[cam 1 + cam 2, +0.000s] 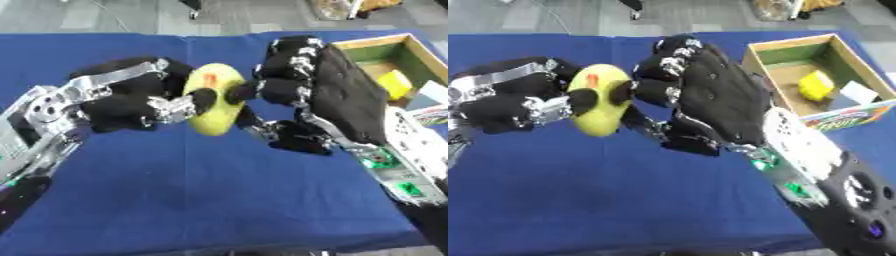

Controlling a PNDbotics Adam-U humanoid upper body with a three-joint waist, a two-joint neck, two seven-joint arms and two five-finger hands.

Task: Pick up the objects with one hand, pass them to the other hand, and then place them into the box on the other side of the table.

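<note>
1. A yellow fruit (213, 106), rounded and oblong with a small red-orange sticker on its upper face, is held in mid-air at the centre-left of the frame, above the blue table (219, 200).
2. The left hand (144, 102) is half open at the fruit from the frame's left, with a fingertip pressed against the near side.
3. The right hand (710, 95) is brought in from the right; its fingers are bent toward the fruit's right flank and a fingertip is seen pressed on its near face, with the thumb behind it.
4. The handover is judged to be under way, with the fruit between both hands.
5. The box (785, 75) is seen at the upper right of the frame, and a yellow item (816, 85) is already lying inside it.
6. The fruit is judged to be light and fairly stiff, probably a plastic or foam model, with a smooth skin that could slip between hard fingers.
7. It is best taken across its narrow waist, with thumb and fingers placed on opposite sides, so that the curved ends are not squeezed outward.
8. Release by the left hand is best delayed until the right hand's hold is seen to be complete.
</note>
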